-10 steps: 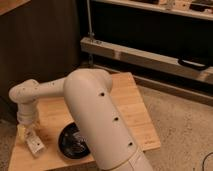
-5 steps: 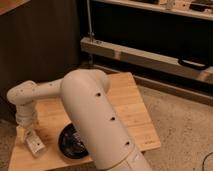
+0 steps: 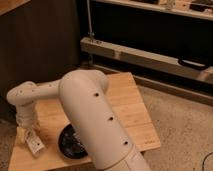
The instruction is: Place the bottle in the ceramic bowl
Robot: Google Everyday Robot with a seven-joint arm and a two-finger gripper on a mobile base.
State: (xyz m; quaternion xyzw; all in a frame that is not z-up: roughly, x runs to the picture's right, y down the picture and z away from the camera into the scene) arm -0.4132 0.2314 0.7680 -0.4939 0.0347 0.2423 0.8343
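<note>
On the wooden surface (image 3: 127, 107) in front of you stands one ceramic bowl (image 3: 69, 145), glossy black, its right side hidden behind the robot's thick white arm (image 3: 95, 125). Just left of the bowl, near the surface's front left corner, you have one bottle (image 3: 35, 144), lying at a slant on the wood outside the bowl. The one hand (image 3: 27, 135) points down at the bottle's upper left end, and you cannot tell whether it is open or has hold of the bottle.
</note>
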